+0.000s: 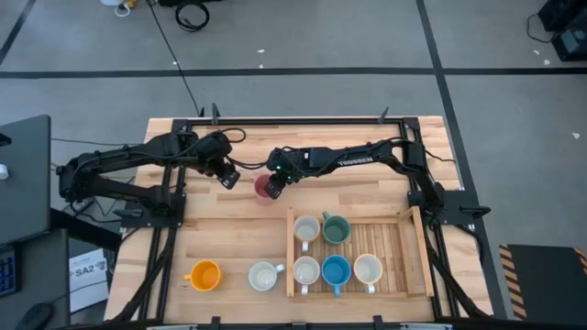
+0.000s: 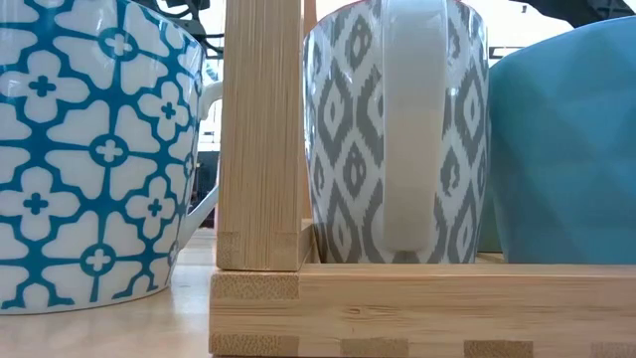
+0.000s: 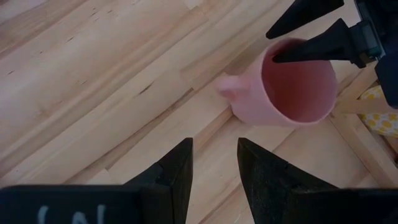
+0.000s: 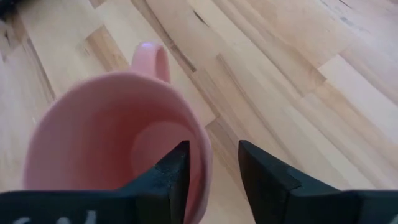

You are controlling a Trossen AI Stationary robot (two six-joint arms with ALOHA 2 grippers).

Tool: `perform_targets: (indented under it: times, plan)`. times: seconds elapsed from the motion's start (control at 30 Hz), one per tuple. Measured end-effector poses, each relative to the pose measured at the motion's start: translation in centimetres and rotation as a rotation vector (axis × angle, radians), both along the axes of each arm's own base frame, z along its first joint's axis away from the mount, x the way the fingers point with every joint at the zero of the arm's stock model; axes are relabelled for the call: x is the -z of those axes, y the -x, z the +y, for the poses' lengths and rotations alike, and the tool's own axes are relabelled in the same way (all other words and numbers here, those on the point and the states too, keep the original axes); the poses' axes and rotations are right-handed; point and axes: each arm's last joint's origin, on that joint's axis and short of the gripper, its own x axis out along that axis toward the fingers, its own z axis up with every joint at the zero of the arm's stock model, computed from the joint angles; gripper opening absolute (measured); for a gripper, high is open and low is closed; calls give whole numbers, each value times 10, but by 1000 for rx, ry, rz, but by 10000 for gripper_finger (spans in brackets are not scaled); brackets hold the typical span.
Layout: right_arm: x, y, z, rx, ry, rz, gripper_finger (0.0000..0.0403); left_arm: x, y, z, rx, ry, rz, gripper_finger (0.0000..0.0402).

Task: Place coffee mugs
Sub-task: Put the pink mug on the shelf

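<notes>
A pink coffee mug stands upright on its base on the wooden table, just beyond the bamboo tray. My right gripper comes slanting down at its rim, open, one finger inside the mug and one outside, about a quarter turn round the rim from the handle. My left gripper hangs open and empty just left of the mug, above bare table. The tray holds several mugs: white, dark green, blue. An orange mug and a white one stand left of the tray. My right gripper has the pink mug's rim wall between its fingers, about a quarter turn from the handle. A gap shows between the wall and the outer finger. Whether the inner finger touches the wall, I cannot tell.
The tray's raised rim runs close to the pink mug. The low view is filled by a blue-patterned mug, a tray post, a grey-patterned mug and a blue mug. Bare table lies at the far side and near left.
</notes>
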Motion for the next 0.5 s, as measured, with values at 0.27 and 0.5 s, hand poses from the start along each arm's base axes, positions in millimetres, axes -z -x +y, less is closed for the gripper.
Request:
perform_targets:
  times: [0.27, 0.5]
  plan:
    - [0, 0, -1, 3, -1, 3, 86, 0, 0, 0, 0, 0, 0, 133]
    - [0, 1, -2, 0, -6, 3, 41, 0, 0, 0, 1, 0, 0, 133]
